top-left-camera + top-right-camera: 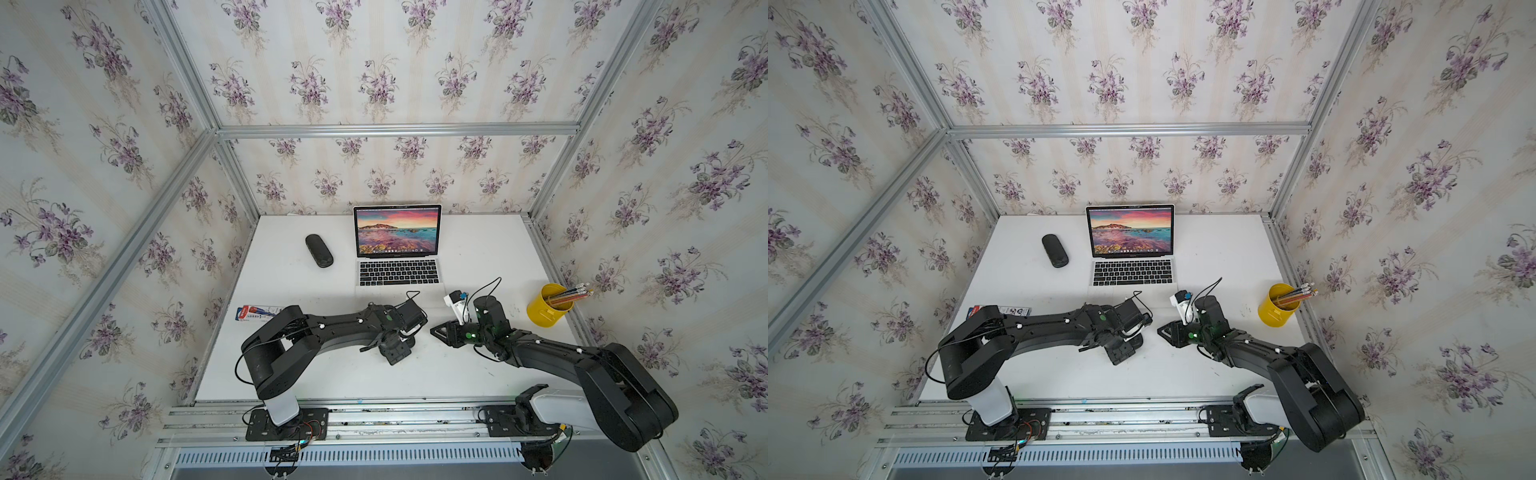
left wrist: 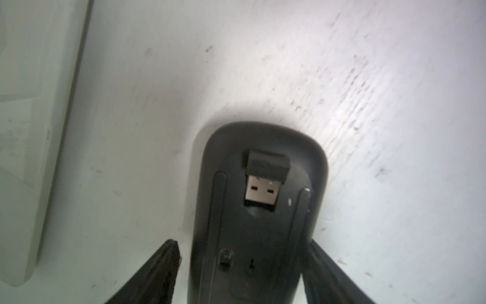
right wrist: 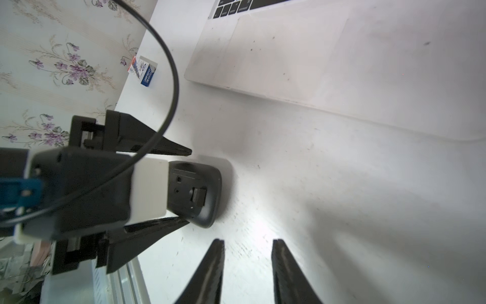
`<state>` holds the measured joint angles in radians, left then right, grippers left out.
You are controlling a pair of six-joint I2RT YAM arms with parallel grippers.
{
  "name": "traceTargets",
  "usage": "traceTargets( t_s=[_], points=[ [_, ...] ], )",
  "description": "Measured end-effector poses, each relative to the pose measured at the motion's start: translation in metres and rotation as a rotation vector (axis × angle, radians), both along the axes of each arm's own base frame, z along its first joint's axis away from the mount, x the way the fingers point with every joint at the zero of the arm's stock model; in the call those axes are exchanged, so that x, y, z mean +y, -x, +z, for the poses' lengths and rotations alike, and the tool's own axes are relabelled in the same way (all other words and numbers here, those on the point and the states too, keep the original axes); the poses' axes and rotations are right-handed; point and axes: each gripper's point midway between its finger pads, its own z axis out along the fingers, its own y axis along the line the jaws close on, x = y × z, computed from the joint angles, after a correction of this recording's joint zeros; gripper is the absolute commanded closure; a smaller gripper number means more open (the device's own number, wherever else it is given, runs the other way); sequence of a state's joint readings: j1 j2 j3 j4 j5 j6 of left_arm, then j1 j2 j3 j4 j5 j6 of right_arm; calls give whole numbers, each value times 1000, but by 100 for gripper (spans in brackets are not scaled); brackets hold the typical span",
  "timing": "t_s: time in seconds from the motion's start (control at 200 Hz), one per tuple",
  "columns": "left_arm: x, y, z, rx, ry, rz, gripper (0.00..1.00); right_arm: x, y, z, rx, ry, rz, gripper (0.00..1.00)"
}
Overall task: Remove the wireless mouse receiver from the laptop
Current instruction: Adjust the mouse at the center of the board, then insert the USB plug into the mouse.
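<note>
The black mouse (image 2: 259, 237) lies belly-up on the white table in front of the laptop (image 1: 398, 249). The wireless mouse receiver (image 2: 265, 171), a black nub with its silver plug showing, sits in a recess in the mouse's underside, also seen in the right wrist view (image 3: 198, 196). My left gripper (image 2: 242, 242) straddles the mouse, open; one finger rests against its side and a gap shows at the other. My right gripper (image 3: 248, 240) hovers just right of the mouse, open, with only bare table between its fingers. I see no nub on the laptop's edges.
A yellow cup of pencils (image 1: 548, 305) stands at the right. A long black oval case (image 1: 319, 250) lies left of the laptop. A small printed box (image 1: 253, 313) sits at the table's left edge. The laptop's front edge (image 3: 289, 86) is close behind both grippers.
</note>
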<state>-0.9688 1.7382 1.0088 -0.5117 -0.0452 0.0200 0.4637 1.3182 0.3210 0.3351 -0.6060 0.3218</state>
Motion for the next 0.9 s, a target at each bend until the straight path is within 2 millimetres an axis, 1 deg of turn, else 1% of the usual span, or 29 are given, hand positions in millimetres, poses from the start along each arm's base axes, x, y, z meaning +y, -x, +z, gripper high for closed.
traceTargets(
  t_s=[0.4, 0.485, 0.634, 0.899],
  points=[
    [-2, 1, -1, 10, 48, -3, 28, 27, 4, 0, 93, -160, 96, 75],
    [-3, 1, -1, 10, 55, -4, 31, 32, 2, 4, 84, -175, 114, 76],
    [-4, 1, -2, 13, 64, -5, 34, 44, 0, 11, 62, -177, 150, 75],
    [-5, 2, -1, 11, 70, -6, 37, 56, -2, 2, 65, -138, 173, 75]
  ],
)
